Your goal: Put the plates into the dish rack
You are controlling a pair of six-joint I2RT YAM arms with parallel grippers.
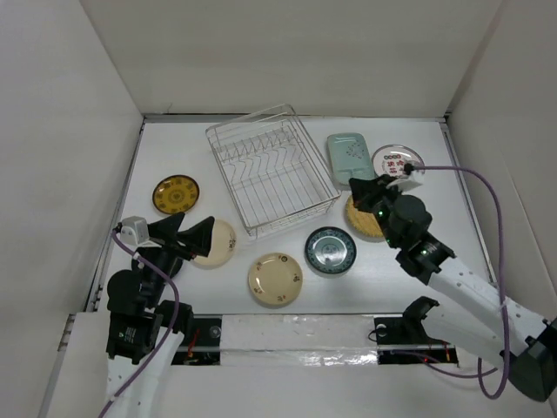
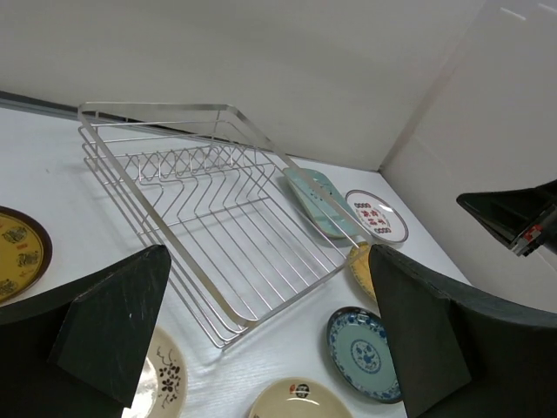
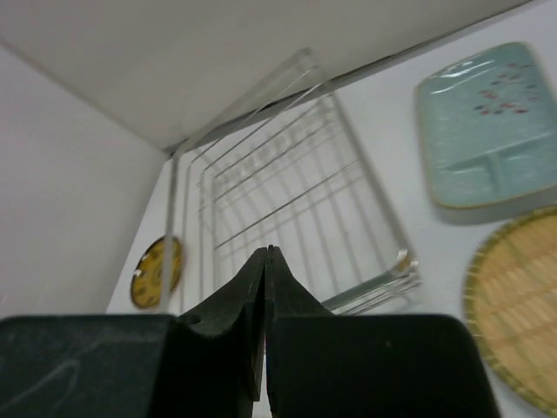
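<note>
My left tool [image 1: 184, 235] stands as wide open as it goes, gripping nothing. Through its wrist camera the two dark fingers [image 2: 113, 322] frame the dish rack [image 1: 270, 170], and from above it hangs over the near left part of the desk [image 1: 174, 157], its right finger covering the edge of a flower-sprigged cream plate [image 1: 222, 242]. My right tool [image 3: 265, 252] is pressed fully shut with nothing between its jaws. It points at the rack's near right corner from just beside it, with the tan woven plate [image 3: 522, 305] below and to its right, partly hidden under the wrist in the overhead view. Beyond that tool lies the pale green rectangular plate [image 1: 349, 157], with the white plate with red print [image 1: 396, 161] beside it on the right. Nearer to me, in front of the rack, sit the dark teal plate [image 1: 330, 252] and a second cream plate [image 1: 275, 279] – close together but apart. The brown-and-yellow plate [image 1: 176, 194] lies left of the rack. The rack itself sits at a slight angle on the far middle of the desk, tines upright – every plate I can see lies flat on the desk outside it.
</note>
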